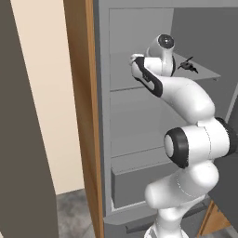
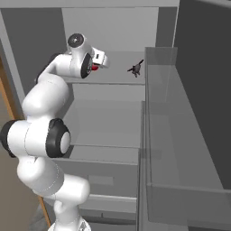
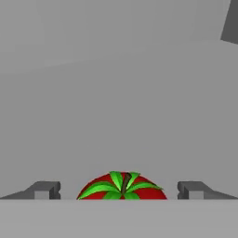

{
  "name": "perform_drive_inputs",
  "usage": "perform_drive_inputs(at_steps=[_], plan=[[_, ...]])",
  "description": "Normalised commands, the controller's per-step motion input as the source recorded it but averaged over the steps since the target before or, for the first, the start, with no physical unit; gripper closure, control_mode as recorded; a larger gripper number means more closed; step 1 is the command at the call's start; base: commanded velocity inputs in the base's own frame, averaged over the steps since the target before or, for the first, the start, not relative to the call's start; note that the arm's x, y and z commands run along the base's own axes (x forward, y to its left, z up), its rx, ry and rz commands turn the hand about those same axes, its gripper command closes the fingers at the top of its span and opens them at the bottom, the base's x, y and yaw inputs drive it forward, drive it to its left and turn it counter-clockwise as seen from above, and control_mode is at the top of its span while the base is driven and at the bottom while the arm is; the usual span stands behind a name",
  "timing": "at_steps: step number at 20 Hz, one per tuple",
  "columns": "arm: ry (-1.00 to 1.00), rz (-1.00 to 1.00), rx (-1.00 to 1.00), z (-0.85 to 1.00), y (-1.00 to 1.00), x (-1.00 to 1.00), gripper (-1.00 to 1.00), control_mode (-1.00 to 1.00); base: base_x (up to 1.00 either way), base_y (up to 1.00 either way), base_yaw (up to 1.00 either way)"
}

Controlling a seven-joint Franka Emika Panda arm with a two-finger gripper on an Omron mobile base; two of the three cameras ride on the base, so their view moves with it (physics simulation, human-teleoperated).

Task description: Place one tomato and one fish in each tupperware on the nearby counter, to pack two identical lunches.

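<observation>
A red tomato point(image 3: 122, 188) with a green leafy stem lies on a grey fridge shelf point(image 3: 121, 116). It sits between the two dark fingertips of my gripper point(image 3: 118, 190), which is open with a gap on each side of it. In the right base view a sliver of the tomato point(image 2: 94, 67) shows red under my hand, on the upper shelf point(image 2: 117, 76). A small dark object point(image 2: 135, 68), too small to identify, rests farther right on that shelf and appears in the left base view as the same dark object point(image 1: 187, 65). The counter is out of view.
My arm reaches into an open grey fridge with lower shelves point(image 1: 139, 160). The fridge door with clear bins point(image 2: 180, 135) stands open on the right. A wooden cabinet panel point(image 1: 83, 116) borders the fridge on the left.
</observation>
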Motion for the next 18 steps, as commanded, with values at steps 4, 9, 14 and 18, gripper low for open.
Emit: perform_drive_inputs(at_steps=[4,9,14,18], plan=[[0.08,-0.05,0.00,-0.49,-0.02,0.00,-1.00,-1.00,0.00,0.00,0.00],[0.02,-0.04,0.00,-0.35,-0.01,0.12,1.00,-1.00,0.00,0.00,0.00],[0.08,-0.03,0.00,-0.34,0.00,0.12,1.00,-1.00,0.00,0.00,0.00],[0.01,0.00,0.00,-0.16,0.00,-0.02,1.00,-1.00,0.00,0.00,0.00]])
